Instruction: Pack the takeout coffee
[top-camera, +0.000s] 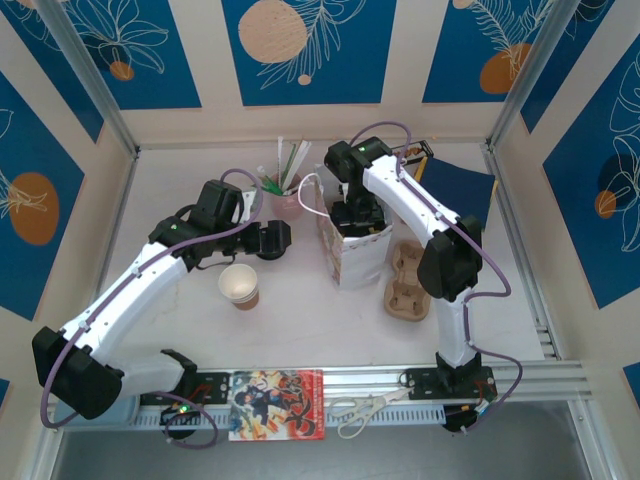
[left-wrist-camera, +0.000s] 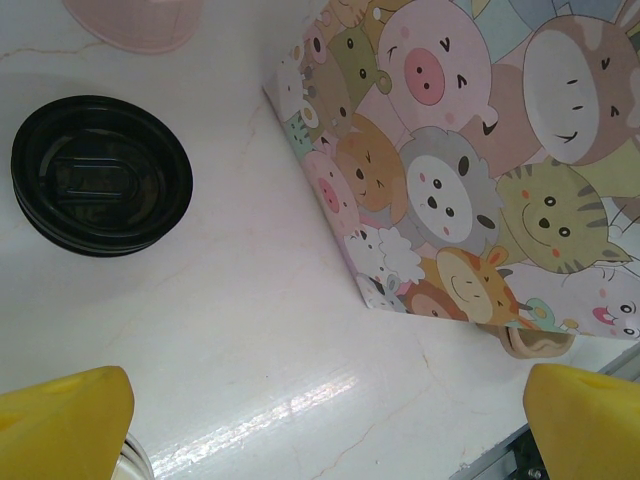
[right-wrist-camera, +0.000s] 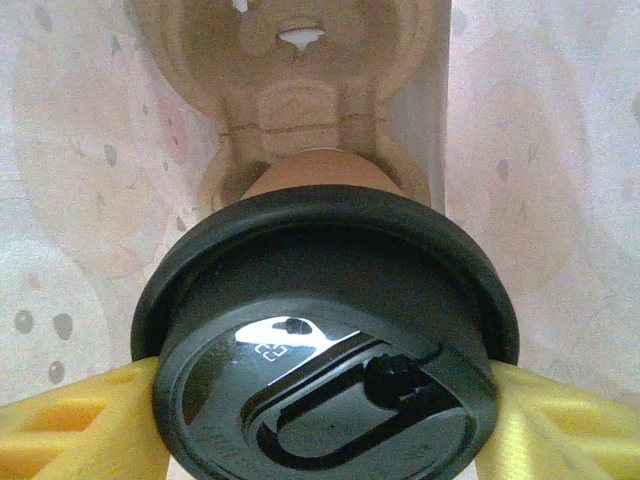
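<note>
My right gripper (right-wrist-camera: 320, 425) reaches down into the cartoon-animal paper bag (top-camera: 352, 250) and is shut on a takeout coffee (right-wrist-camera: 315, 172), a kraft-brown cup under a black lid (right-wrist-camera: 330, 340). The yellow fingers (right-wrist-camera: 70, 430) press on both sides of the lid's rim. Below the cup, a pulp cup carrier (right-wrist-camera: 290, 90) lies in the bag. A second, open kraft cup (top-camera: 240, 286) stands on the table left of the bag. My left gripper (top-camera: 272, 240) hovers open between this cup and the bag. Its jaws (left-wrist-camera: 330, 425) hold nothing over bare tabletop.
Black lids (left-wrist-camera: 100, 175) are stacked on the table left of the bag (left-wrist-camera: 460, 170). A pink cup of straws (top-camera: 285, 195) stands behind. Another pulp carrier (top-camera: 408, 280) lies right of the bag, a dark blue folder (top-camera: 455, 190) at back right. A magazine (top-camera: 277, 403) and scissors (top-camera: 360, 408) lie at the front rail.
</note>
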